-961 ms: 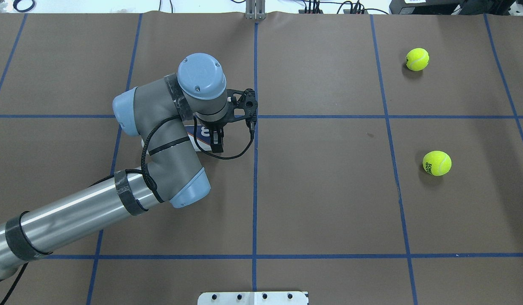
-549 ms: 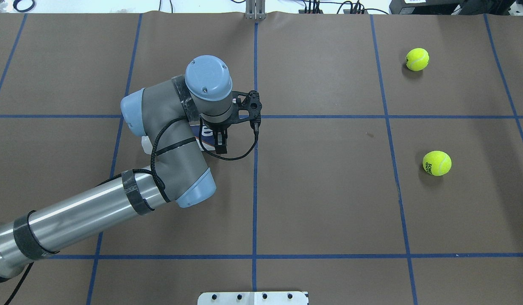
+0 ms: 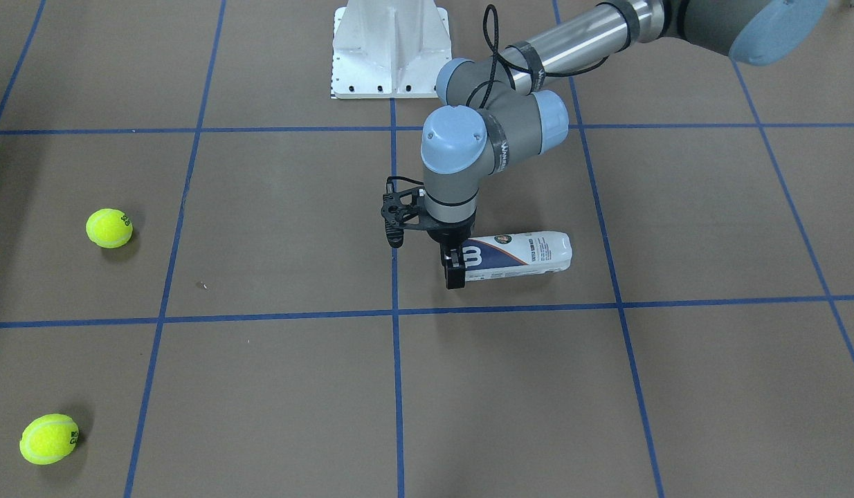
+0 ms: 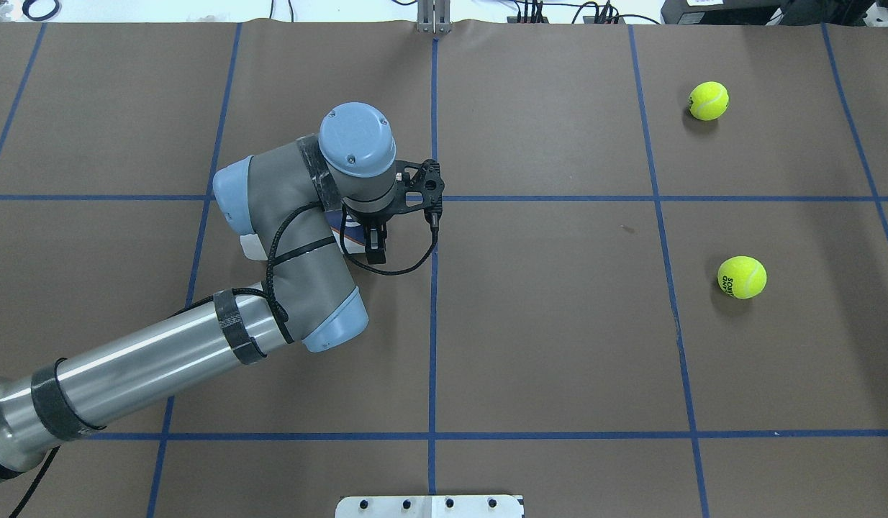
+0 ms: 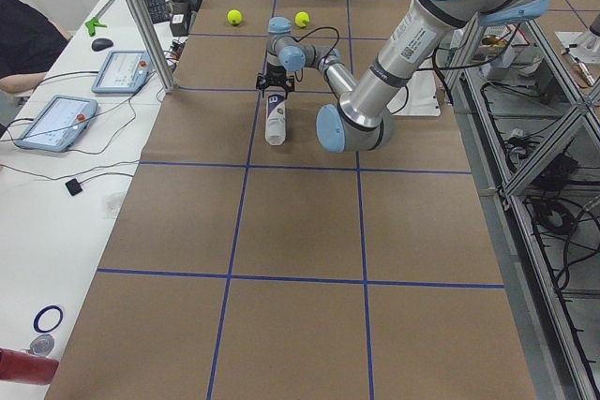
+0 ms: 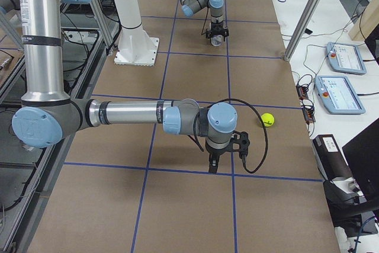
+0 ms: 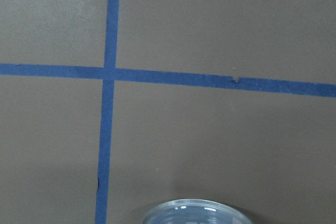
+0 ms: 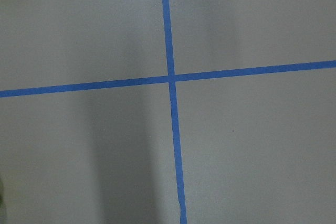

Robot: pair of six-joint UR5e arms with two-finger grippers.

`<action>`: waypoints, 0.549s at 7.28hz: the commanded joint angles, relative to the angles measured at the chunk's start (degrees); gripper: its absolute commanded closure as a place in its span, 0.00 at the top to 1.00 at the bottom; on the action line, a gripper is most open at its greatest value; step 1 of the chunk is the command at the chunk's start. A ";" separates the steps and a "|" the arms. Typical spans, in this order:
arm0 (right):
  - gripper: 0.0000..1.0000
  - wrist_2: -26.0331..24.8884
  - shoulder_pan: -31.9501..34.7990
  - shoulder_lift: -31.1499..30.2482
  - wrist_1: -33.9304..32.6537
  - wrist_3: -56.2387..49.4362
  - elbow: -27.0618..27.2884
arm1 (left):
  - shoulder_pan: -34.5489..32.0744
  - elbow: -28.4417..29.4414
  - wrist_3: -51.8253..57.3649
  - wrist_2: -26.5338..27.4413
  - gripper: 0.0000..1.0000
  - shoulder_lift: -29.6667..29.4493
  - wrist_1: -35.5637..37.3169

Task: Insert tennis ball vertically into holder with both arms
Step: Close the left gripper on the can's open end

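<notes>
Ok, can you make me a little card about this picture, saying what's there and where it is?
holder: the holder lies on its side on the table, not standing up
left gripper: the left gripper is at the holder's end nearest the middle line; cannot tell if it is squeezing
right gripper: the right gripper is high over bare table; open or shut unclear
balls: two, the near ball and the far ball, both loose on the robot's right side
</notes>
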 commanded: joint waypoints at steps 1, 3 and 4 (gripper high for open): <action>0.99 0.00 0.00 0.00 0.00 0.00 -0.01 | 0.02 0.08 0.10 0.00 0.99 0.24 0.01; 0.99 0.00 0.00 0.00 0.00 0.09 0.08 | 0.02 0.08 0.10 0.00 0.98 0.42 0.10; 0.99 0.09 0.00 0.00 0.00 0.09 0.08 | 0.02 0.08 -0.07 0.00 0.93 0.51 0.10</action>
